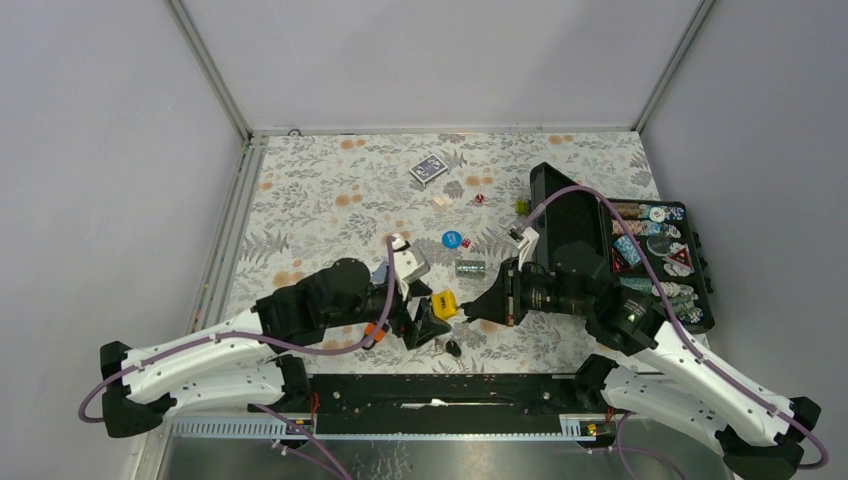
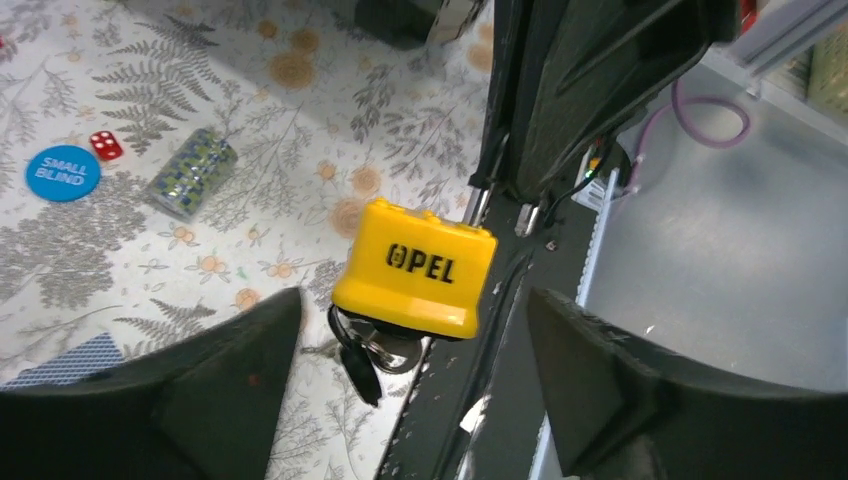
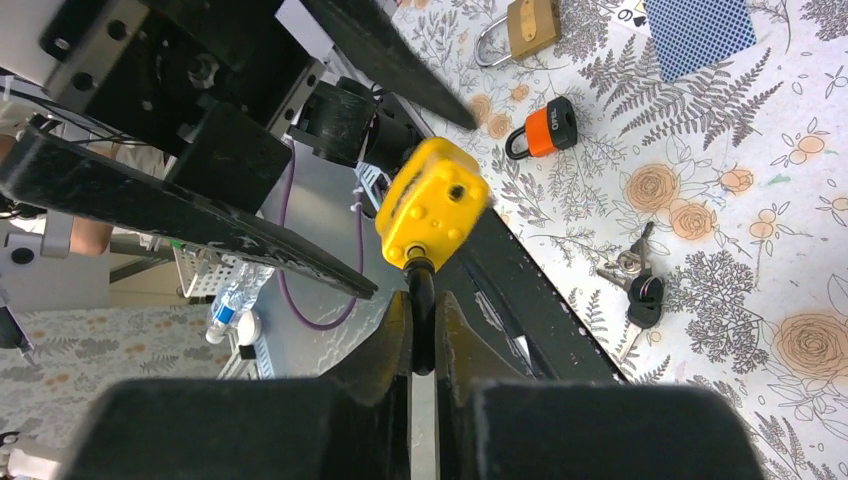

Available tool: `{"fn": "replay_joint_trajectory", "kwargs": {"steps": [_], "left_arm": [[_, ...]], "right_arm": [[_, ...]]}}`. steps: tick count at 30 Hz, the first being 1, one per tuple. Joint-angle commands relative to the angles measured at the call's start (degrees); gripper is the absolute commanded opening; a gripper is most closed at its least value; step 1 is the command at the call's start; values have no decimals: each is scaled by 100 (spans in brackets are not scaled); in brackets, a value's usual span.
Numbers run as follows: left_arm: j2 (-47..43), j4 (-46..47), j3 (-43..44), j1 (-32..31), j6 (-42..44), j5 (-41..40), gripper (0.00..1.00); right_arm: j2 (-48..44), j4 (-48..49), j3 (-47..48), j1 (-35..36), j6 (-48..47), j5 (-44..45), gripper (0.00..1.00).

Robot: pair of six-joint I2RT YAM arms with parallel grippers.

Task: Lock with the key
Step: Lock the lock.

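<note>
Top external view: the task looks early (my judgement). The lock is lifted and presented, but no key turn shows.
Left gripper: spread wide, one finger on each side of the yellow padlock, touching neither face.
Yellow padlock: raised off the cloth by the table's near edge, between the two grippers.
Right gripper: pressed together on a thin dark stem at the padlock's end and carrying the padlock by it (shackle or key, I cannot tell which).
Bunch of keys: lies flat on the cloth, apart from the padlock in the right wrist view.
Done: the padlock is picked up and held steady.
Left to do: probably fetch a key, seat it in the padlock, close the shackle and turn. Whether the shackle is already closed is not visible.
Surface: fern-and-flower cloth. Beyond the padlock lie a roll of chips, a blue disc, a red die and, farther back, a card deck. Well to the padlock's right stands an open black case of poker chips.
Room: plain grey walls meet behind the table, with metal frame posts at the corners.
</note>
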Motion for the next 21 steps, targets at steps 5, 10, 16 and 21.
{"fn": "replay_joint_trajectory", "kwargs": {"steps": [5,10,16,21], "left_arm": [[-433,825,160,-20,-31,-113,99],[-440,1025,136,-21,-31,104,98],[-253,1331,103,-22,-148,559,89],[-81,1370,200,-27,-194,846,80]], "right_arm": [[-273,476,47,10,-66,22,0],[-279,621,-14,21,63,-57,0],[-355,1200,-189,18,369,-420,0],[-497,1696,-242,18,655,-617,0]]}}
